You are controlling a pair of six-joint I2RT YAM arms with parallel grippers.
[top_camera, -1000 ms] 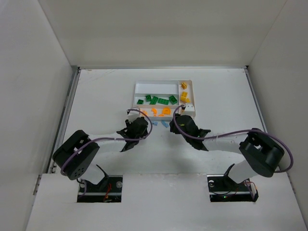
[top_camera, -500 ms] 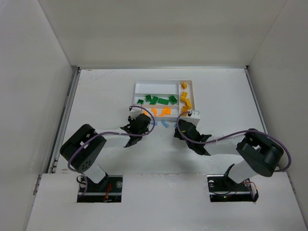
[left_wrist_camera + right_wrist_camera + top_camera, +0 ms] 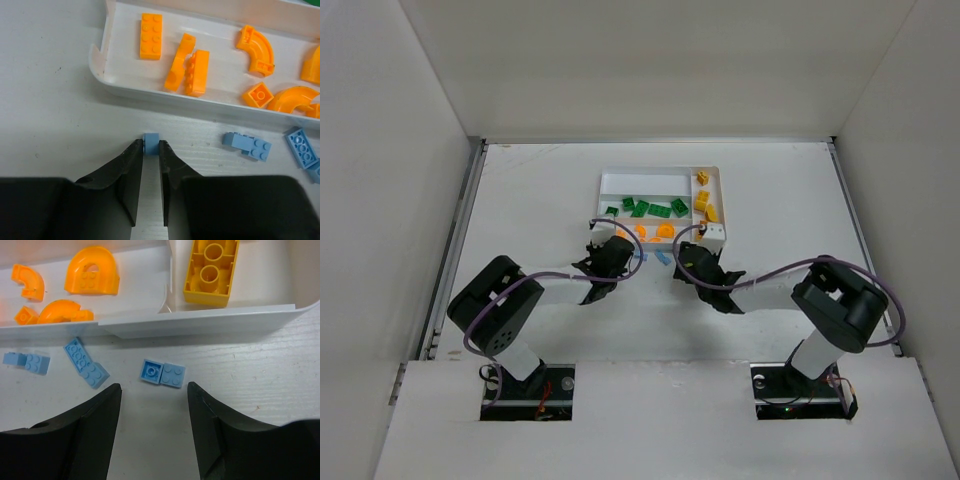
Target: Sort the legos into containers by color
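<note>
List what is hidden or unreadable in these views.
- Top view: light blue legos too small to count or tell shapes.
- Left wrist: pinched blue brick, near part hidden between the left gripper fingers.
- Right wrist: tray cut off by top edge.

By my count: tray (image 3: pixel 645 184), one; green legos (image 3: pixel 641 208), about five; yellow legos (image 3: pixel 212 270), four; orange legos (image 3: pixel 151 36), seven; light blue legos (image 3: pixel 162 372) on tabletop (image 3: pixel 540 200), about six.
</note>
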